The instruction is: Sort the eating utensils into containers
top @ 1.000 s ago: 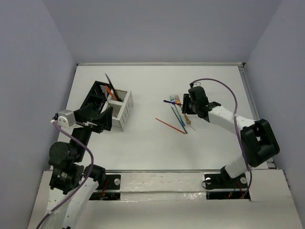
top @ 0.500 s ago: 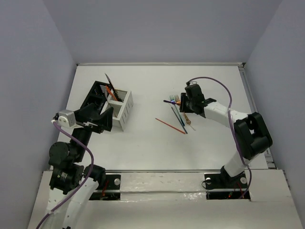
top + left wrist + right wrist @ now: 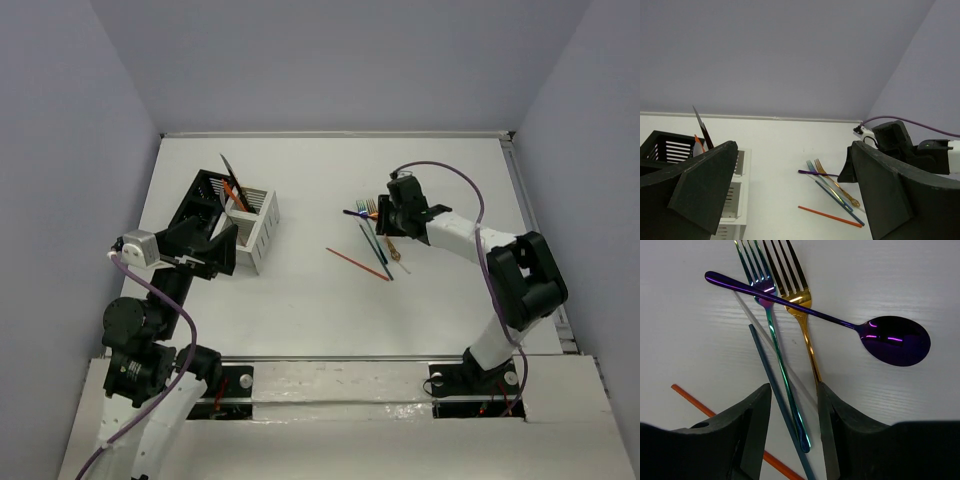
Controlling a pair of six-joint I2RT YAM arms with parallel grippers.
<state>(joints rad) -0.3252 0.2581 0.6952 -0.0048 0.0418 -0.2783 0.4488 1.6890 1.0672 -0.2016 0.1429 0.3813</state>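
Right claw [image 3: 793,392] sits low over the surface [image 3: 320,310], jaws partly apart and gripping nothing. The green fork [image 3: 777,355] handle and a dark blue stick [image 3: 771,371] lie in its gap, and the gold fork [image 3: 802,325] handle meets one finger. An orange stick [image 3: 695,400] lies by the other. Just ahead, the purple spoon [image 3: 895,340] crosses both forks. Left claw [image 3: 795,150] hangs wide open and empty, with the white caddy [image 3: 737,200] and black caddy [image 3: 665,147] just ahead of it.

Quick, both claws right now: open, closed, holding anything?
Left claw: wide open, empty.
Right claw: partly open, holding nothing, over the teal fork.
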